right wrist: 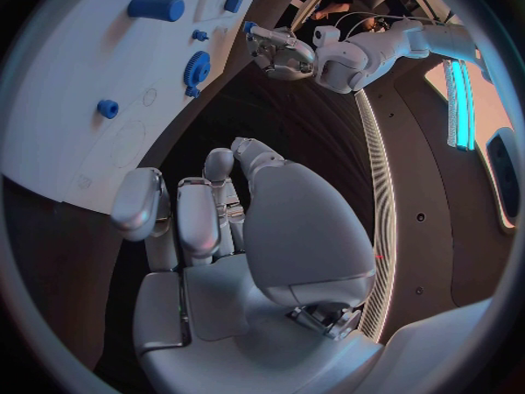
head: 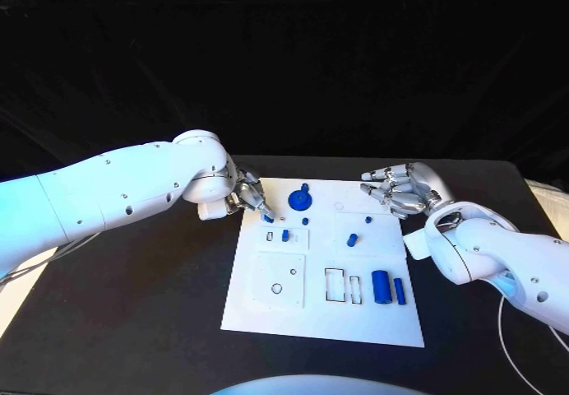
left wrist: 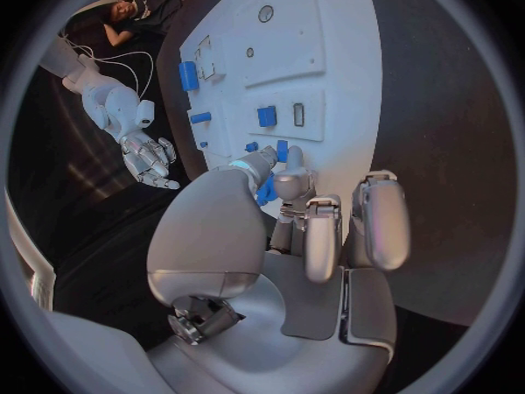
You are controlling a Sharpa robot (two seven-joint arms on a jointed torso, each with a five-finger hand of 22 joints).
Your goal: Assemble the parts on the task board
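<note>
From the head camera, the white task board [head: 322, 271] lies flat in the middle of the black table [head: 131, 329]. The left hand [head: 247, 196] sits at the board's far left corner. Its fingertips pinch a small blue part [head: 268, 218] well above the board's top face. Just beside it stands a blue gear-shaped part [head: 299, 198] near the far edge. A tiny blue peg [head: 306, 220] sits close in front of the gear. A small blue block [head: 352, 239] lies near the middle of the board. A big blue cylinder [head: 381, 286] and a thin blue bar [head: 400, 290] lie side by side near the right edge. The right hand [head: 400, 188] hovers at the board's far right corner. Its fingers are curled in a little but apart, and it holds nothing.

From the left wrist camera, the left hand [left wrist: 287, 203] has its thumb and one finger pressed on the small blue part [left wrist: 268, 189], which is clear of the board [left wrist: 328, 44]. The other fingers are bent back. The right hand [left wrist: 148, 156] is well apart, off the board, fingers spread.

From the right wrist camera, the right hand [right wrist: 219, 228] is loose, with nothing in it. It is over the dark table beside the board's edge [right wrist: 77, 123]. The gear-shaped part [right wrist: 197, 66] and the big cylinder [right wrist: 156, 8] sit on the board.
</note>
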